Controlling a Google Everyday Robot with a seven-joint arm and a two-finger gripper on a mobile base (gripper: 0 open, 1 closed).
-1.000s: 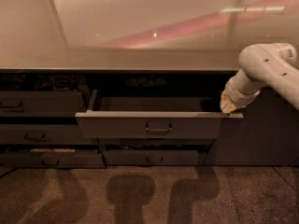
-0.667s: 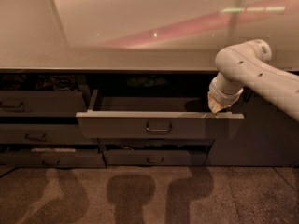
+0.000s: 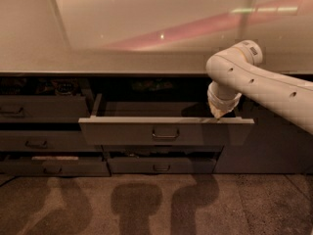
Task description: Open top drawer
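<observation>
The top drawer (image 3: 122, 131) is pulled out from under the counter, its wide grey front facing me with a small loop handle (image 3: 165, 134) at its centre. Its tray sides show behind the front. My white arm comes in from the right and bends down. The gripper (image 3: 218, 114) is at the drawer's right end, just above the top edge of the front and over the tray.
A pale glossy counter top (image 3: 146, 33) runs across above. At the left are narrower drawer fronts (image 3: 29, 112), the lowest one slightly open (image 3: 54, 166). Another drawer (image 3: 161, 165) sits under the open one. A closed panel (image 3: 264, 146) is at the right. Speckled floor lies below.
The arm has swung left and its elbow has come further into view. The gripper has shifted left along the drawer's right end. The drawer looks unmoved.
</observation>
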